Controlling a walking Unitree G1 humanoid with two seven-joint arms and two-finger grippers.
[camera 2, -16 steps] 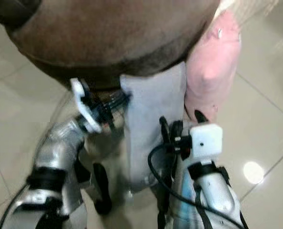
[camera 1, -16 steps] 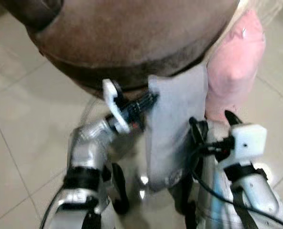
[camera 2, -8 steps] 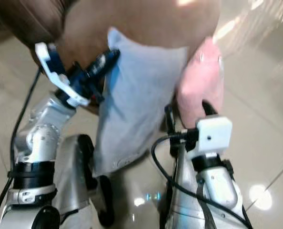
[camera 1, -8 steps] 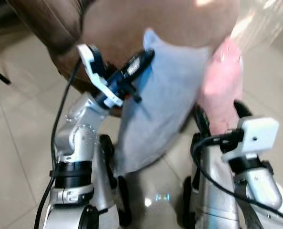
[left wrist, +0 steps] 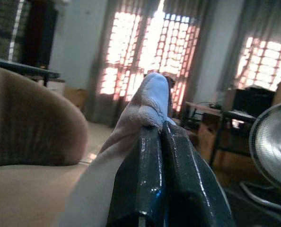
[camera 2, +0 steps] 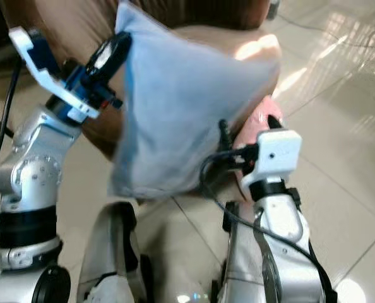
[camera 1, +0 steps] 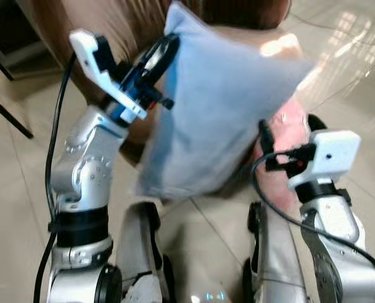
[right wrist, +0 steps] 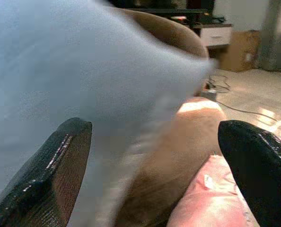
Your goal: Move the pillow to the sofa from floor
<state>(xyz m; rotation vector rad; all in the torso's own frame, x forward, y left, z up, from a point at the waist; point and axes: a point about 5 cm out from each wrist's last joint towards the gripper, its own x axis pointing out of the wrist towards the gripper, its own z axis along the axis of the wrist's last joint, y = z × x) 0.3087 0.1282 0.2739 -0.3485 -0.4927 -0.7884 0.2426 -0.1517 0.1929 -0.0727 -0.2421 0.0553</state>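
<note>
1. Two pillows can be counted: one pale blue pillow (camera 1: 222, 107) held up in the air, and one pink pillow (camera 1: 287, 129) lying lower down, against the foot of the sofa on the robot's right.
2. One brown sofa (camera 2: 74, 28) is seen right in front of the robot, its seat edge catching a patch of sunlight.
3. The blue pillow is pinched at its upper corner by the left gripper (camera 1: 162, 53); in the left wrist view the two black fingers (left wrist: 150, 184) are pressed together on the fabric, with the corner poking out past the tips.
4. The blue pillow is hung at a tilt in front of the sofa, well off the tiled floor (camera 2: 339, 158), its lower edge above the robot's legs. Whether it's touching the sofa can't be told, pretty blurry there.
5. The right gripper (right wrist: 154, 137) is spread wide, nothing held between its two fingers. It's placed just beside the lower right part of the blue pillow, close to the pink one.
6. Two windows with bright grilles are seen past the pillow corner in the left wrist view, plus one fan (left wrist: 273, 146) at the edge.
7. One cardboard box (right wrist: 240, 49) is made out on the floor in the right wrist view, behind the sofa.
</note>
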